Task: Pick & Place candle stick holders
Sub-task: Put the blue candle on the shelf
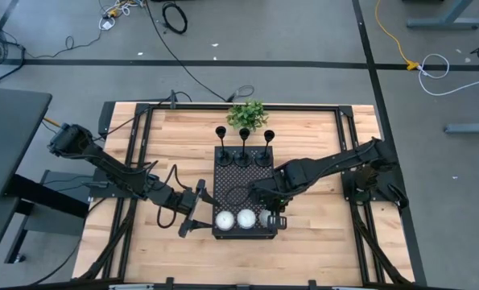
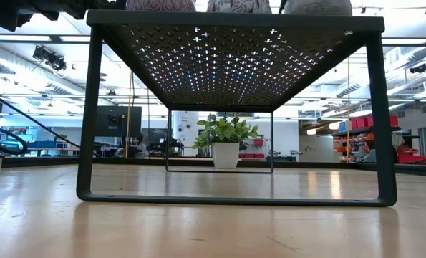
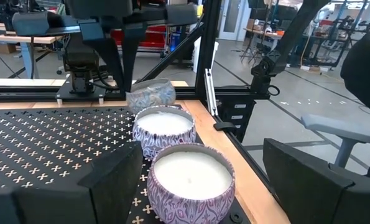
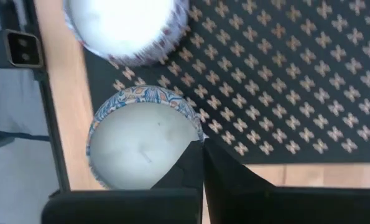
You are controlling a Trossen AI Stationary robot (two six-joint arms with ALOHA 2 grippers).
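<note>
Three black candle stick holders (image 1: 243, 149) stand upright in a row on their round bases along the far edge of the black perforated tray (image 1: 241, 187). Three white candles in patterned tins sit along the tray's near edge. My right gripper (image 1: 273, 216) is shut at the right-hand candle (image 4: 141, 149). My left gripper (image 1: 196, 213) is open at the tray's near left corner. It points toward the table's right edge, with the left-hand candle (image 3: 191, 177) just ahead between its fingers, untouched. No gripper is near the holders. My right gripper has its two fingers closed on the right-hand candle tin's rim (image 4: 199, 135), one finger over the wax and one outside the wall. The fingers slant down from the table's right side. The tin (image 3: 152, 94) stands upright on the tray.
A small potted plant (image 1: 247, 115) stands on the table just beyond the holders. The tray stands raised on a frame with legs (image 2: 91, 115). Bare wood table lies to the left, right and near sides of the tray.
</note>
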